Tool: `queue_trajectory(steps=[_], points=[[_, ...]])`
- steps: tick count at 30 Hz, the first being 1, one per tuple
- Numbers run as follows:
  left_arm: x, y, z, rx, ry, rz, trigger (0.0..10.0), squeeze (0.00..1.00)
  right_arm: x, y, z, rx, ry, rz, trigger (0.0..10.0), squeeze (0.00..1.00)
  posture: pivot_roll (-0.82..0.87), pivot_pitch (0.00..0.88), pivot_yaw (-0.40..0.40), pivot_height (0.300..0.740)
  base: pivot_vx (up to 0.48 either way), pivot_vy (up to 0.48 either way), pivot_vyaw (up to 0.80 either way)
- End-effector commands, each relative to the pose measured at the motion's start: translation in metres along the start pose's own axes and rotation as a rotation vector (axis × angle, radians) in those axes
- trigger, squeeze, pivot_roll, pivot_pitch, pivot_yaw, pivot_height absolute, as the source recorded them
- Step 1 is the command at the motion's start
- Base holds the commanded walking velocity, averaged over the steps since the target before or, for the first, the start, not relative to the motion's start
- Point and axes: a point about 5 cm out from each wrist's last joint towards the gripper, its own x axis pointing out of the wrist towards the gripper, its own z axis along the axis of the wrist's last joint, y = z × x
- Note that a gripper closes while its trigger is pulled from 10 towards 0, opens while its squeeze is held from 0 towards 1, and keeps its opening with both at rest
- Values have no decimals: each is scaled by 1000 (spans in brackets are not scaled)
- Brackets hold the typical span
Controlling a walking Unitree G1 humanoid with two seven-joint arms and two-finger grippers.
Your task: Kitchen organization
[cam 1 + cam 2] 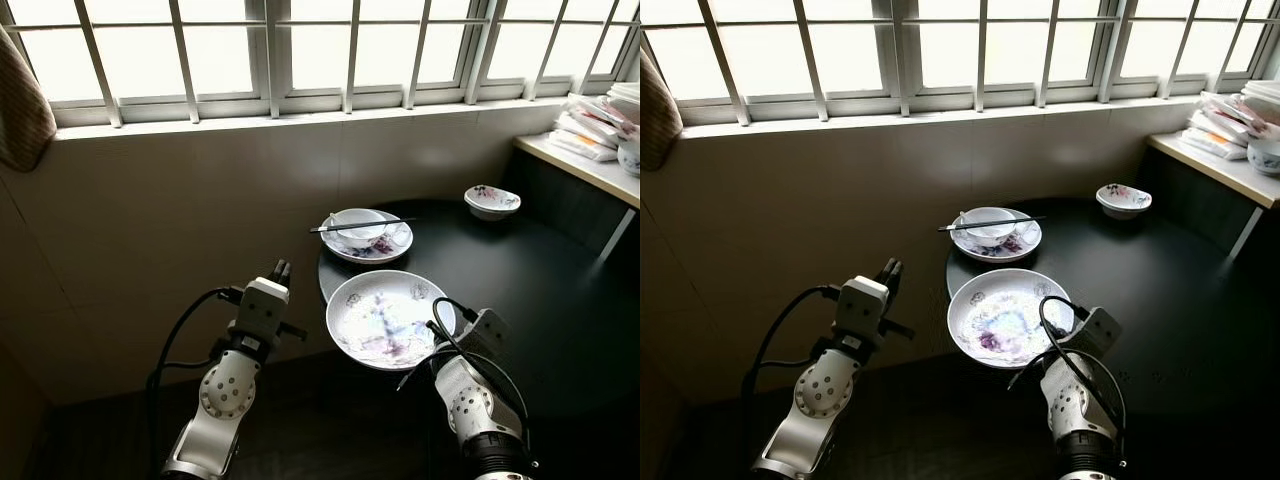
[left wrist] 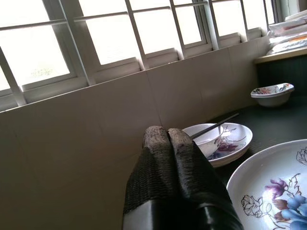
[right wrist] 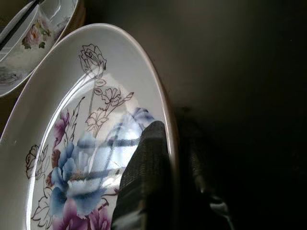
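Right gripper (image 3: 168,158) clamped on rim of large floral plate (image 1: 385,318), one finger inside, one beneath, at near edge of dark round table (image 1: 560,290). Beyond: bowl (image 1: 358,223) on smaller plate (image 1: 375,246), chopsticks (image 1: 360,226) across. Left gripper (image 2: 168,153) closed, empty, beside table.

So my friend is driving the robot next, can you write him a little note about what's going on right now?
Right gripper: shut on the rim of the big flowered plate, one finger inside, one outside. The plate sits at the near edge of the dark round table.
Left gripper: shut, holding nothing, raised beside the table on its left.
Behind the big plate: a smaller plate with a cup on it and chopsticks across the cup. Farther back, a small bowl.
Done: the plate is gripped.
Left: moving it, then the other dishes, which are untouched.
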Motion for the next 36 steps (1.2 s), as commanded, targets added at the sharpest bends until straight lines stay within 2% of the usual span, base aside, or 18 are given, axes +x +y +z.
queue_trajectory(steps=[1,4,5,7,14,17,18,20,27,32,34,36], points=[[0,0,-3,-4,19,-1,10000,0,-5,17,10,-7,-46,66,0,0,47,0,-22,740,0,0,0],[0,0,-3,-7,20,-1,10000,0,-11,31,19,-19,-108,137,0,0,45,0,-21,740,0,0,0],[0,0,-3,-7,20,-1,10000,0,-11,31,19,-19,-108,137,0,0,45,0,-21,740,0,0,0],[0,-1,-3,-11,19,0,10000,0,-20,45,30,-58,-188,211,0,0,44,0,-21,740,0,0,0],[0,0,-4,-20,24,7,10000,0,-32,60,32,-101,-246,338,0,0,45,0,-22,740,0,0,0],[0,1,-4,-21,25,9,10000,0,-33,61,33,-104,-253,347,0,0,47,0,-22,740,0,0,0],[0,2,-5,-20,34,13,10000,0,-37,65,36,-142,-283,376,0,0,49,0,-22,740,0,0,800],[0,2,-6,-19,39,14,10000,0,-38,67,37,-159,-297,392,0,0,48,0,-22,740,0,0,800],[-1,4,-9,-16,54,20,10000,0,-48,77,40,-310,-394,488,0,0,47,0,-23,740,0,480,800],[0,4,-8,-16,47,25,10000,0,-50,77,38,-347,-408,497,0,0,44,0,-21,740,0,465,800],[0,4,-7,13,37,20,10000,0,-50,77,38,-357,-413,500,0,0,45,0,-21,740,0,0,800],[0,5,-5,7,20,26,10000,0,-51,77,37,-368,-418,504,0,0,44,0,-21,740,0,0,800]])
